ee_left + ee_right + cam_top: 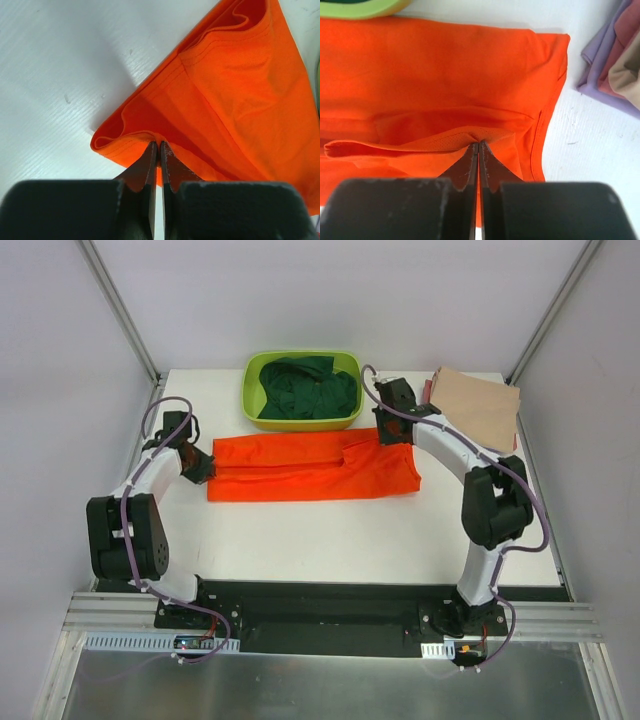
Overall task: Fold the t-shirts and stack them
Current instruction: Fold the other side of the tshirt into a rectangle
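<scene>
The bright orange t-shirt (315,468) lies as a long band across the middle of the white table. My left gripper (203,466) is shut on its left end, pinching the hem (135,134). My right gripper (383,433) is shut on a raised fold of the orange t-shirt (445,90) near its upper right edge. A dark green t-shirt (305,388) is bunched in the lime tub. A tan folded t-shirt (478,403) tops a stack at the back right; lilac (597,67) and reddish (620,45) ones show under it in the right wrist view.
The lime-green plastic tub (252,375) stands at the back middle, just behind the orange shirt. The table's (330,540) front half is bare white. Frame posts and grey walls close the sides.
</scene>
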